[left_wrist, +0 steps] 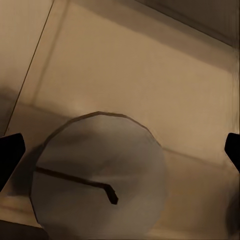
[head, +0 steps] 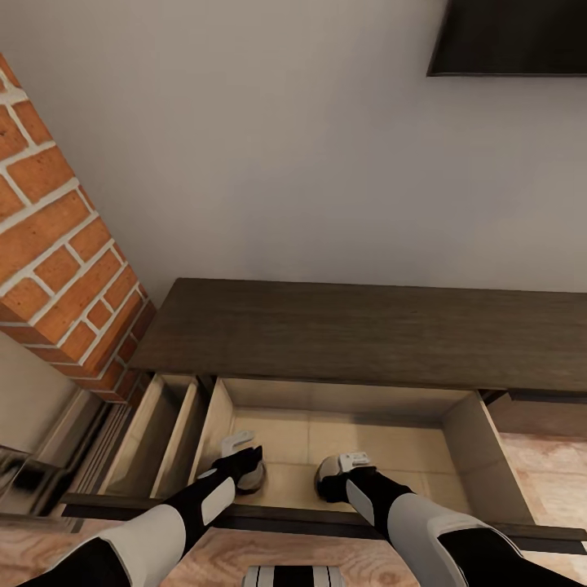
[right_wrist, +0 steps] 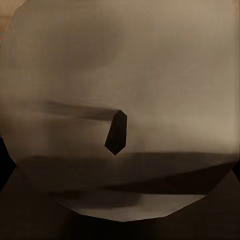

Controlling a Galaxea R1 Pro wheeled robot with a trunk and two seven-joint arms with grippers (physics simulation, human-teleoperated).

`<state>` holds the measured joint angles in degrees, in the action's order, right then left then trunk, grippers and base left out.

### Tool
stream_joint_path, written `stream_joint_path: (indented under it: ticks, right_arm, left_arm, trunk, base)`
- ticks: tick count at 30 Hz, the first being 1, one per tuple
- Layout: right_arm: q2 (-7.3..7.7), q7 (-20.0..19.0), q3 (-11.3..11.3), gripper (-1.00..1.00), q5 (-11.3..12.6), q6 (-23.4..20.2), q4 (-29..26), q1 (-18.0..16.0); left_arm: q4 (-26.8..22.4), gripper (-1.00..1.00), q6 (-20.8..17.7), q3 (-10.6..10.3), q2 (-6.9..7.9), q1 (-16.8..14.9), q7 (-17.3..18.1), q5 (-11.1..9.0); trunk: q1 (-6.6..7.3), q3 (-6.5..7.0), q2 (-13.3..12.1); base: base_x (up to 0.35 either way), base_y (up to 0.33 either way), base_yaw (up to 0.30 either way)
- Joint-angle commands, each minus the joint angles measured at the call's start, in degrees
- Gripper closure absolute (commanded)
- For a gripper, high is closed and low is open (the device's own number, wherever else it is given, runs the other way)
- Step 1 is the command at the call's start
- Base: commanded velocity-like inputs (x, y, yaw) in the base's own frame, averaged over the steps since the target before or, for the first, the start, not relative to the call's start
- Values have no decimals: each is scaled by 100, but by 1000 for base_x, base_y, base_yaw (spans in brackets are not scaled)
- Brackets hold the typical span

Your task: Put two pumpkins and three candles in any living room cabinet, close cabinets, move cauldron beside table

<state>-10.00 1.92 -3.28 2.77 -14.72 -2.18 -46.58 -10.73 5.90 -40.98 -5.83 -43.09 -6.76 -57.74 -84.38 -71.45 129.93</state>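
– Candles: how will they handle for you, and where are they now?

– Left to right. At nine o'clock in the head view is the brick fireplace (head: 57, 244), and beside it the cabinet (head: 367, 326) has its wide drawer (head: 481, 456) pulled out. Both your arms reach into it. The left candle (left_wrist: 97, 175) stands upright on the pale drawer floor, toward eight o'clock of the drawer. Your left jaws are spread wide, with the dark fingertips (left_wrist: 10, 155) well clear of it on either side.

– And the right one?

– The right candle (right_wrist: 120, 100) sits near six o'clock, by the drawer front, very close under your right jaws. I cannot tell whether they grip it or merely flank it.

– Any tips on taking hold of them?

– I judge them light, stiff and waxy-smooth, so they are likely to slip or topple rather than break. If you must move one again, close across the round side wall, low and square. Keep off the flat top and the thin wick (left_wrist: 112, 195).
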Motion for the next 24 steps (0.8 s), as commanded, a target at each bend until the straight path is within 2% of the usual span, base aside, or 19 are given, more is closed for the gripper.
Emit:
stream_joint_path:
  ticks: [1,12,15,17,19,24]
  right_arm:
    - [0,-28,-6,100,-5,-5,-1,0]
    - [0,-156,-6,100,-5,68,-1,0]
    - [0,-157,-2,100,-5,243,-1,0]
    - [0,-165,2,100,-4,570,6,0]
    - [0,-237,3,100,-2,697,13,0]
    - [0,-416,3,100,3,721,39,2]
  left_arm:
    - [-26,-100,-3,-2,1,-2,-4,0]
    - [-69,-100,-9,1,7,-6,-10,4]
    - [-70,-100,-7,2,9,-6,-10,5]
    - [-70,-100,-5,2,8,-6,-10,2]
    - [-70,-100,-8,2,11,-6,-10,1]
    - [-70,-100,-9,0,12,-6,-10,5]
  trunk:
    - [0,0,0]
    - [0,0,0]
    - [0,0,0]
    - [0,0,0]
    - [0,0,0]
    - [0,0,0]
  base:
    - [0,0,0]
    - [0,0,0]
    - [0,0,0]
    - [0,0,0]
    - [0,0,0]
    - [0,0,0]
